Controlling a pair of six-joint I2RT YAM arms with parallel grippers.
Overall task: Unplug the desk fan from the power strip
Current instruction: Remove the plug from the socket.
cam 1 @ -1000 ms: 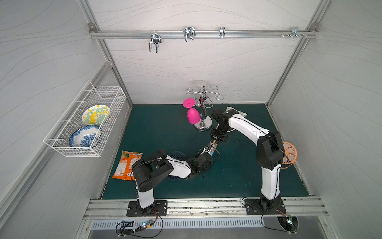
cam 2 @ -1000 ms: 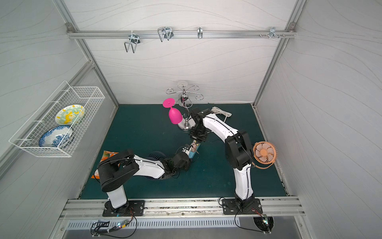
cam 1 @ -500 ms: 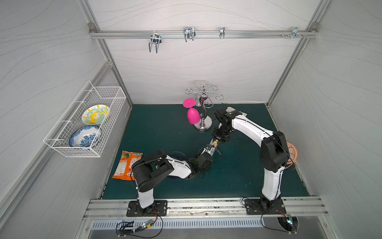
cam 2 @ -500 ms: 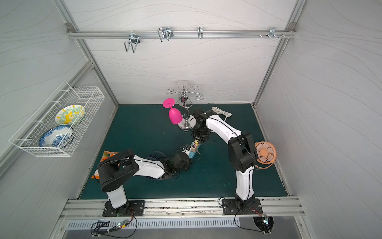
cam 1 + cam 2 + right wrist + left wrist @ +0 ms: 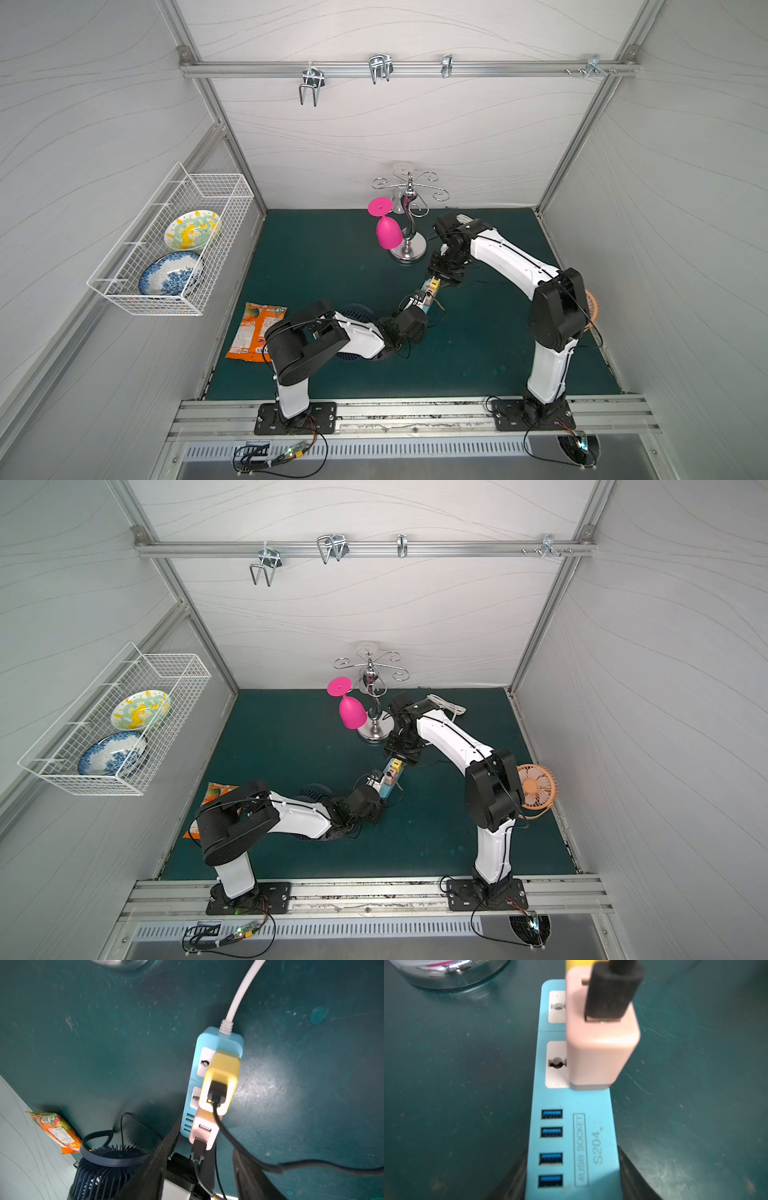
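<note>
The light-blue power strip lies mid-mat, seen in both top views. My left gripper is shut on its USB end. A pink adapter and a yellow adapter stand plugged into its outlets, each with a black cable. My right gripper hovers above them, open, holding nothing. A navy fan sits under the left arm and an orange fan stands behind the right arm. Which cable goes to which fan I cannot tell.
A chrome glass rack with a hanging pink glass stands just behind the strip. The strip's white cord coils at the back. An orange snack bag lies front left. A wire basket with plates hangs on the left wall.
The right gripper has opened over the adapters, and its elbow has swung to the right. The left gripper stays shut on the strip.
</note>
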